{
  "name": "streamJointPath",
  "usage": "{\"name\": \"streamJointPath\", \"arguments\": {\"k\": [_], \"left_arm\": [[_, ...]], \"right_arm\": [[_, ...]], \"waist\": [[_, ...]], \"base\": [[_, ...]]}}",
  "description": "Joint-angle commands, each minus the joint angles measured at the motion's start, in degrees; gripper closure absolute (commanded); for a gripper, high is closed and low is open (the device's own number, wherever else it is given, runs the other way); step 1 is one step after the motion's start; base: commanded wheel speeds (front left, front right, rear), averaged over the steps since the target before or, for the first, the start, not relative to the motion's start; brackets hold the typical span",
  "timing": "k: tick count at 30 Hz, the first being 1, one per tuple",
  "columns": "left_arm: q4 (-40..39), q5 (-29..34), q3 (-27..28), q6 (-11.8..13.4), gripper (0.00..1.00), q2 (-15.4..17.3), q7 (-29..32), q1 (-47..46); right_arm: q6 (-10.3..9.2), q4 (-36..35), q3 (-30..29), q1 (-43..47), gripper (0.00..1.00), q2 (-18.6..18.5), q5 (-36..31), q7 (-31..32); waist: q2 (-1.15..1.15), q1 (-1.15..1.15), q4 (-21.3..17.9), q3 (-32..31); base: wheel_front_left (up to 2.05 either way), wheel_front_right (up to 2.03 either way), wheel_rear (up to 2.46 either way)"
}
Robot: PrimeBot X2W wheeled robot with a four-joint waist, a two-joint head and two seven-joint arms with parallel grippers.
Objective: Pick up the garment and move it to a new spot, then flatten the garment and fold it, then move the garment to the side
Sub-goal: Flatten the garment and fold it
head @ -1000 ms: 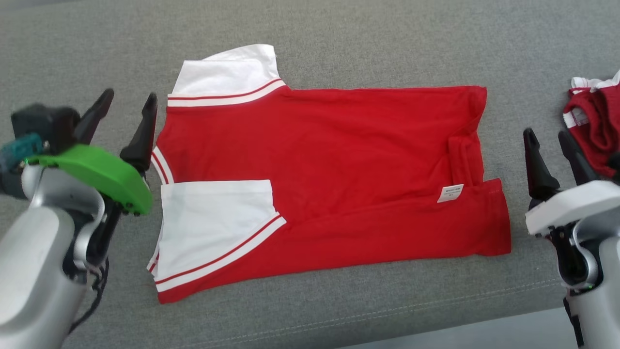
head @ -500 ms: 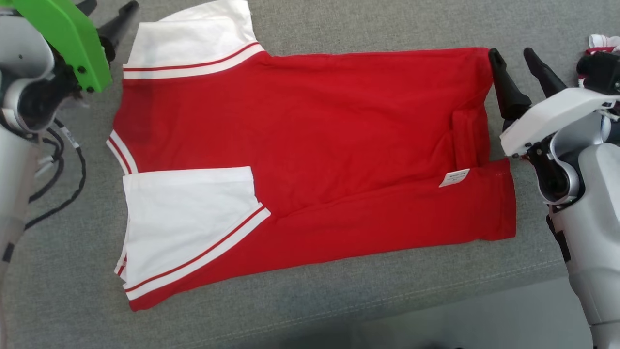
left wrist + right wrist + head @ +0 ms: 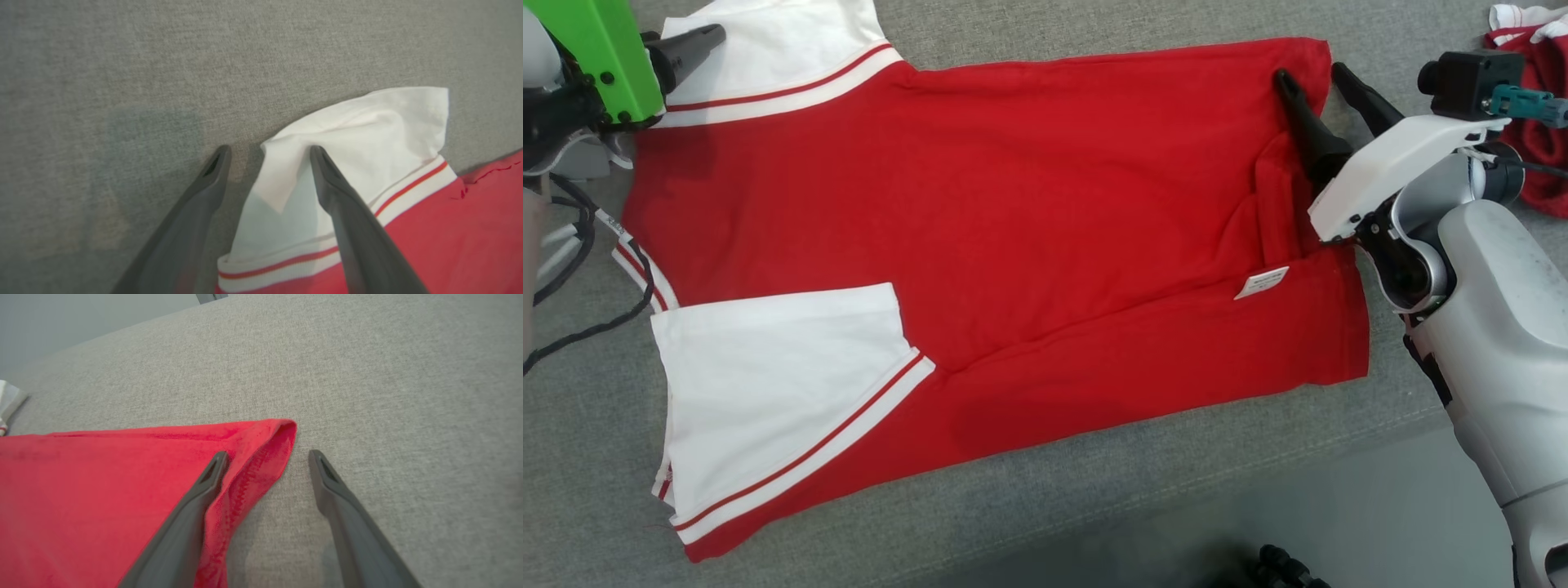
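Both arms have gone fwd since a sec ago, and the head cam has dipped w/ them. My left fingers (image 3: 327, 179), then beside the neck edge of the garment (image 3: 1013, 204), are now at its far white sleeve (image 3: 367, 122). My right fingers (image 3: 1303, 114), then over bare cloth off the hem, are now at the far hem corner (image 3: 278, 437).

Left fingers are spread wide, holding nothing: one tip over the sleeve, the other over the grey surface (image 3: 122, 81), w/ the sleeve's folded edge in the gap betw them. Right fingers are likewise wide apart and empty: one over red cloth, the other over bare surface, hem edge betw them. Can't tell if the tips press down.

Garment lies flat, spanning from left fingers to right fingers, w/ its near white sleeve (image 3: 776, 392) and white tag (image 3: 1260, 282) on my side of them. Off to the outer side of my right fingers sits a 2nd red-and-white bundle (image 3: 1547, 143).
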Motion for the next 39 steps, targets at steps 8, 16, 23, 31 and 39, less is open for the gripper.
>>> {"name": "streamJointPath", "arguments": {"k": [8, 16, 23, 31, 39], "left_arm": [[2.2, -3.5, 1.34, -0.23, 1.0, -2.08, 1.0, -0.92], [-0.58, -7.41, 3.42, -0.57, 1.0, -2.84, -1.65, -1.3], [-11.02, -10.06, 0.74, -0.58, 1.0, -0.73, -4.02, 1.04], [-29.35, -13.25, -4.95, -0.6, 1.0, 5.43, -10.02, 8.37], [-45.57, -14.34, -9.31, -0.59, 1.0, 14.26, -20.08, 20.92]], "right_arm": [[0.0, 3.12, 4.85, -3.94, 1.0, -0.9, 3.35, -4.02], [0.0, 2.68, 7.31, -5.22, 1.0, -2.92, 6.99, -8.03], [-0.01, 0.53, 12.34, -4.97, 1.0, -7.99, 6.86, -11.17], [-0.02, -3.08, 19.3, -1.91, 1.0, -17.09, -0.16, -15.27], [-0.02, -10.26, 23.76, 4.69, 1.0, -25.47, -6.63, -16.82]], "waist": [[0.0, -0.01, -0.54, 0.46], [0.0, -0.01, 0.42, -0.84], [0.0, -0.01, 2.28, -2.73], [0.0, -0.01, 6.04, -5.34], [0.0, -0.01, 9.03, -7.82]], "base": [[0.0, 0.0, 0.0], [0.0, 0.0, 0.0], [0.0, 0.0, 0.0], [0.0, 0.0, 0.0], [0.0, 0.0, 0.0]]}}
